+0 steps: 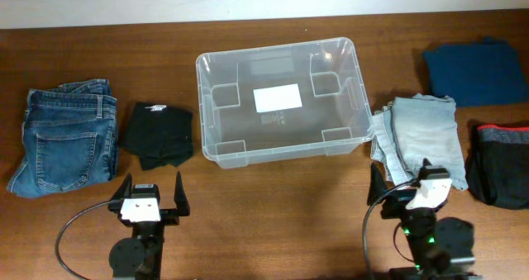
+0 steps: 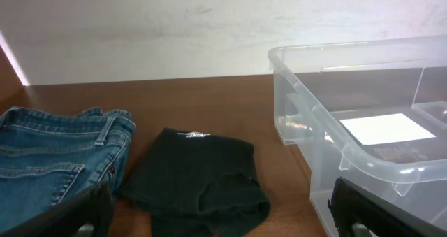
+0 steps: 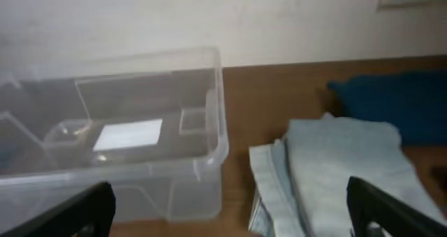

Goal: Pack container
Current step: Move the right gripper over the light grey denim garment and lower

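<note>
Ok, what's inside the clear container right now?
Nothing packed yet. Inside the container only its white label on the base and moulded corner steps show. The walls are see-through, so nothing is hidden except the bit of table under the label.

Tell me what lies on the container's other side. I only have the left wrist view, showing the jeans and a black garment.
Observer: A folded pale blue garment lies close by the right end of the container.
Operator: Anything beyond it?
Observer: A folded navy garment sits farther right and farther back.
Operator: And nearer the robot?
Observer: A dark garment with a red band lies right beside the pale one, at the overhead picture's right edge.
</note>
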Robot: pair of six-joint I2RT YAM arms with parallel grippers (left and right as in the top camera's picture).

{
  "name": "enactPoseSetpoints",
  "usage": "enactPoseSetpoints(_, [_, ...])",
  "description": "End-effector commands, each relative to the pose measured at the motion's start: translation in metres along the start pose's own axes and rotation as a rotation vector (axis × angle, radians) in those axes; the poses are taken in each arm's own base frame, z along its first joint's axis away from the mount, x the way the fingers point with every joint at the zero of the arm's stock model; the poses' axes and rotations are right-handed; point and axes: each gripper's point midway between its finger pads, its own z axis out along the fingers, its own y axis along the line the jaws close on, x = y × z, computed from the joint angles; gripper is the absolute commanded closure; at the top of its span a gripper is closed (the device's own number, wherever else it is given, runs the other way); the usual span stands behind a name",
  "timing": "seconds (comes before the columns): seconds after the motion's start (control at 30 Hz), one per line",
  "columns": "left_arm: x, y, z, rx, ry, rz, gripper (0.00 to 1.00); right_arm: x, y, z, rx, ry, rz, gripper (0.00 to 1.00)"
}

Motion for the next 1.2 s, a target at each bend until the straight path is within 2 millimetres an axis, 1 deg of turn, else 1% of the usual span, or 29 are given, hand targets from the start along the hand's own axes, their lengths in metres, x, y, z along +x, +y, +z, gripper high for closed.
enactPoseSetpoints(0.0, [0.001,-0.001,0.0,0.01,-0.003,0.015,0.01,-0.038,-0.002,-0.012,0.029,0.032,0.041,0.02])
enactPoseSetpoints(0.1, [0.001,-0.001,0.0,0.01,-0.003,0.015,0.01,-0.05,-0.001,-0.017,0.037,0.102,0.042,0.02])
enactPoseSetpoints(0.13, [0.001,-0.001,0.0,0.01,-0.003,0.015,0.01,-0.056,0.0,-0.018,0.041,0.137,0.043,0.01])
enactPoseSetpoints(0.23, [0.001,-0.001,0.0,0.01,-0.003,0.015,0.01,-0.068,0.0,-0.016,0.05,0.194,0.046,0.02])
enactPoseSetpoints(0.3, [0.001,-0.001,0.0,0.01,-0.003,0.015,0.0,-0.075,0.0,-0.011,0.054,0.236,0.046,0.01])
enactPoseSetpoints(0.43, [0.001,-0.001,0.0,0.01,-0.003,0.015,0.01,-0.085,0.0,0.005,0.064,0.331,0.043,0.01])
enactPoseSetpoints(0.53, [0.001,-0.001,0.0,0.01,-0.003,0.015,0.01,-0.089,-0.01,0.019,0.105,0.428,0.061,0.02])
enactPoseSetpoints(0.7, [0.001,-0.001,0.0,0.01,-0.003,0.015,0.01,-0.094,-0.046,0.036,0.221,0.595,0.133,0.02])
enactPoseSetpoints(0.8, [0.001,-0.001,0.0,0.01,-0.003,0.015,0.01,-0.094,-0.065,0.045,0.241,0.676,0.221,0.02])
enactPoseSetpoints(0.83, [0.001,-0.001,0.0,0.01,-0.003,0.015,0.01,-0.092,-0.078,0.049,0.262,0.701,0.26,0.02])
enactPoseSetpoints(0.87, [0.001,-0.001,0.0,0.01,-0.003,0.015,0.01,-0.089,-0.09,0.05,0.295,0.717,0.273,0.02])
enactPoseSetpoints(0.9, [0.001,-0.001,0.0,0.01,-0.003,0.015,0.01,-0.085,-0.106,0.05,0.351,0.734,0.284,0.02])
enactPoseSetpoints(1.0, [0.001,-0.001,0.0,0.01,-0.003,0.015,0.01,-0.068,-0.146,0.047,0.495,0.792,0.301,0.02])
enactPoseSetpoints(1.07, [0.001,-0.001,0.0,0.01,-0.003,0.015,0.01,-0.058,-0.16,0.046,0.535,0.823,0.321,0.02])
enactPoseSetpoints(1.13, [0.001,-0.001,0.0,0.01,-0.003,0.015,0.0,-0.048,-0.171,0.048,0.552,0.852,0.349,0.02])
enactPoseSetpoints(1.17, [0.001,-0.001,0.0,0.01,-0.003,0.015,0.01,-0.039,-0.178,0.051,0.556,0.878,0.372,0.02])
